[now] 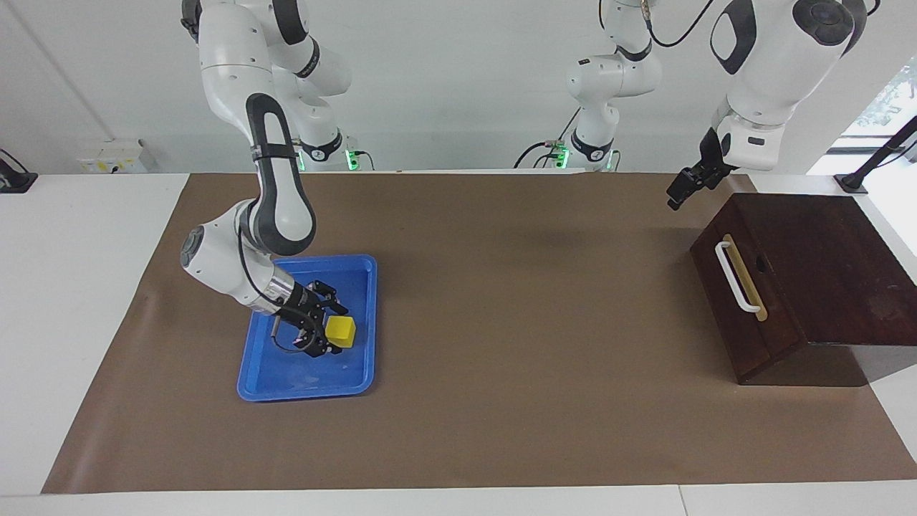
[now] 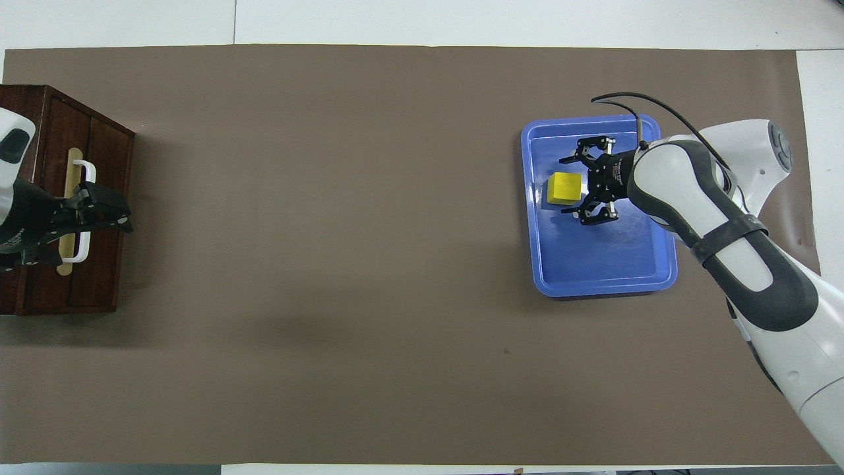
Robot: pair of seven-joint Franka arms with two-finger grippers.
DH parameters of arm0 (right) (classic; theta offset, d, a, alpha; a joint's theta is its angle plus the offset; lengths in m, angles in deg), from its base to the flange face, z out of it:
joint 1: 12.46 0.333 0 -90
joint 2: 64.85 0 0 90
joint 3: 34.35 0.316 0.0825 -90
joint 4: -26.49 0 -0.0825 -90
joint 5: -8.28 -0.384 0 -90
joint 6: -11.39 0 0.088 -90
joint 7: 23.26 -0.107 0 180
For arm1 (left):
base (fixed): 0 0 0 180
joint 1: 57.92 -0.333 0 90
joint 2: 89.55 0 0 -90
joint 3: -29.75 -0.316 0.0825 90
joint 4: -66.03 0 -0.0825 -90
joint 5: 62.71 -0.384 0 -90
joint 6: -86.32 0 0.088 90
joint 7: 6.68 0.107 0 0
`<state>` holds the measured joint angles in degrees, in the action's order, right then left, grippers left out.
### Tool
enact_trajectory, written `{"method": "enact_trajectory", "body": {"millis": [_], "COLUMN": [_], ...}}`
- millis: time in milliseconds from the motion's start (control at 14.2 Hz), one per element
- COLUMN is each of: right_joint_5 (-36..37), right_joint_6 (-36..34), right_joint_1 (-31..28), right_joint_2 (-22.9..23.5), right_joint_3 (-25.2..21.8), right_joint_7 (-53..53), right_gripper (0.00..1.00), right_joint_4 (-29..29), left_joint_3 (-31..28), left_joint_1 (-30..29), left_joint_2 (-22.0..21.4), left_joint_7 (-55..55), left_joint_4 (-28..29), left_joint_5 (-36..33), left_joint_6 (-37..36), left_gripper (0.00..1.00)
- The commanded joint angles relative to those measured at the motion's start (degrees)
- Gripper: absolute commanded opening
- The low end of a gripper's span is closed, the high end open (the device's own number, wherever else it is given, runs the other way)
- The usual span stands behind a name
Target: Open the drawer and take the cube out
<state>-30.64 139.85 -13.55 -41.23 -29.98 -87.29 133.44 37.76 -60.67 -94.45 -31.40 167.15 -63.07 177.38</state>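
Note:
The dark wooden drawer [image 1: 731, 315] is shut in its box at the left arm's end of the table, also in the overhead view [image 2: 109, 152]. Its white bar handle [image 1: 736, 278] faces the table's middle. The yellow cube [image 1: 341, 330] lies in the blue tray [image 1: 308, 390] toward the right arm's end, also overhead [image 2: 566, 188]. My right gripper [image 1: 333, 331] is low in the tray, open, with a finger on each side of the cube [image 2: 573, 186]. My left gripper [image 1: 673, 199] hangs in the air by the box's corner, covering the handle from above [image 2: 122, 221].
The brown mat [image 1: 501, 322] covers most of the white table. The box's flat top [image 1: 824, 265] reaches the table's edge. The tray's bare floor [image 2: 593, 264] is nearer the robots than the cube.

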Motion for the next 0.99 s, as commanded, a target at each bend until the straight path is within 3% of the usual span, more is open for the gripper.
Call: {"method": "enact_trajectory", "body": {"millis": [0,141,352,563,915], "right_joint_5": [4.1,8.66,14.73,24.03,34.07], "right_joint_6": [-4.96,-8.3,-17.33,-27.1,-33.01], "right_joint_1": [-0.4,-0.58,-0.93,-1.02,-1.28], "right_joint_2": [-3.75,-6.65,-9.73,-12.01,-18.34], "right_joint_3": [0.03,0.03,0.12,0.11,0.12], "right_joint_7": [1.02,1.63,7.14,22.06,48.52], "right_gripper": [1.0,1.0,1.0,1.0,1.0], "right_joint_4": [-1.39,-2.71,-7.79,-12.9,-13.35], "left_joint_3": [-0.28,-0.27,-0.71,-0.98,-2.91], "left_joint_1": [0.29,0.2,1.69,1.96,3.8], "left_joint_2": [3.05,6.29,5.96,6.04,6.57], "left_joint_7": [8.61,10.48,11.28,12.76,14.7], "left_joint_4": [-3.89,-6.36,-7.34,-7.34,-8.48], "left_joint_5": [0.97,1.06,1.06,1.24,1.85], "left_joint_6": [-2.63,-4.3,-4.04,-4.39,-5.45], "left_gripper": [1.0,1.0,1.0,1.0,1.0]}}
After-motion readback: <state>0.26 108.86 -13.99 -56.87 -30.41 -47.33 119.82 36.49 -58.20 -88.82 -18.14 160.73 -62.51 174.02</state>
